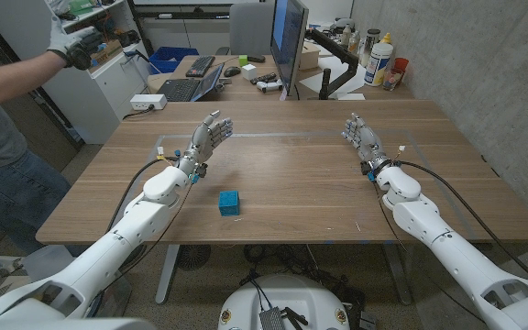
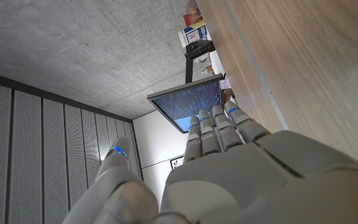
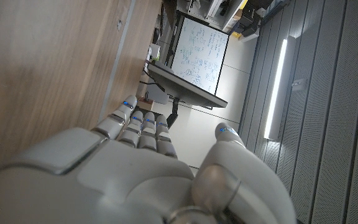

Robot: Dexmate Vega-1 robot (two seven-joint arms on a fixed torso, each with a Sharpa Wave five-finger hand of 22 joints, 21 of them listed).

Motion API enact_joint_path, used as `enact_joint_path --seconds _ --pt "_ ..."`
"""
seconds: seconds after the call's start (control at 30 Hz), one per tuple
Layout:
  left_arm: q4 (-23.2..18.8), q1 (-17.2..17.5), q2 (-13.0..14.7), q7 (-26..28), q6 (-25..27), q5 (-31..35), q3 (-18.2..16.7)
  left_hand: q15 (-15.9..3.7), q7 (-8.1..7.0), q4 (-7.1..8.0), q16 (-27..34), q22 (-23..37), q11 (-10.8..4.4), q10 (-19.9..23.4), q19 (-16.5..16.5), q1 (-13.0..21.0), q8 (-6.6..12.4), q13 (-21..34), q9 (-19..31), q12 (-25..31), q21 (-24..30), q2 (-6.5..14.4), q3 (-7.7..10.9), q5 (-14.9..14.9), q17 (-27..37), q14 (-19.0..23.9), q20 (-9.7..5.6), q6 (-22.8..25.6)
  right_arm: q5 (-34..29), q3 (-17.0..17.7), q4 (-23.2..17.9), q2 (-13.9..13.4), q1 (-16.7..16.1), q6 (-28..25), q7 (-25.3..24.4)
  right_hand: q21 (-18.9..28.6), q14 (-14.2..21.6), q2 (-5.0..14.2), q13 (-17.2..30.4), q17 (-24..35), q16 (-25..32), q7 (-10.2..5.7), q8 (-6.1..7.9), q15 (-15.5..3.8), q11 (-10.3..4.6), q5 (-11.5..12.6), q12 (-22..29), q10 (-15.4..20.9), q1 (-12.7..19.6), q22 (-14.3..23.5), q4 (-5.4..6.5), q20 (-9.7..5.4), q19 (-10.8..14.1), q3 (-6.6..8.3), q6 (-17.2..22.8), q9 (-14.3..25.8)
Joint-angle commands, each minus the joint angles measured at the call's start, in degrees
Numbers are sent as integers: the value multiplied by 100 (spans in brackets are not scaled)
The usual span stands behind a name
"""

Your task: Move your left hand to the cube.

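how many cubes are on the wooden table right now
1. A single blue cube sits on the table near its front edge, closer to the left hand than the right, touching neither.

A wooden table (image 1: 319, 183) is lying under both hands. Beyond the fingertips, a monitor (image 1: 289, 41) is standing on a desk, with a laptop (image 1: 191, 87) and a keyboard (image 1: 200, 65) sitting to its left. A white bottle (image 1: 379, 60) is standing beyond the right hand. A person's gloved hand (image 1: 79, 46) is reaching in beyond the left hand.
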Motion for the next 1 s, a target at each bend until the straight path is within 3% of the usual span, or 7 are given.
enact_joint_path --seconds 0.03,0.67,1.0 --pt "-332 221 191 32 -35 104 35 3 2 -30 22 32 12 -6 -13 61 12 31 16 5 -8 -17 21 40 14 4 -165 16 21 26 -46 -26 -41 44 -41 -5 23 79 15 20 21 33 31 20 33 25 5 2 16 27 -1 -118 57 -26 48 15" --pt "-1002 857 688 369 -189 230 -242 19 -12 -61 18 31 11 -16 -43 155 5 31 17 1 -18 32 51 54 12 -9 -121 -7 30 8 -89 -44 -36 22 -84 -17 37 103 17 24 21 7 23 19 35 34 -4 -6 8 28 -11 -95 47 -51 46 16" --pt "-1116 1147 819 459 -356 183 -426 25 -18 -84 20 30 3 -10 -53 218 11 32 17 4 -20 59 74 62 11 -7 -88 4 6 -27 -122 -38 -49 -15 -123 -24 44 111 18 24 20 -7 23 23 38 39 -6 -6 8 29 -20 -74 38 -64 51 17"
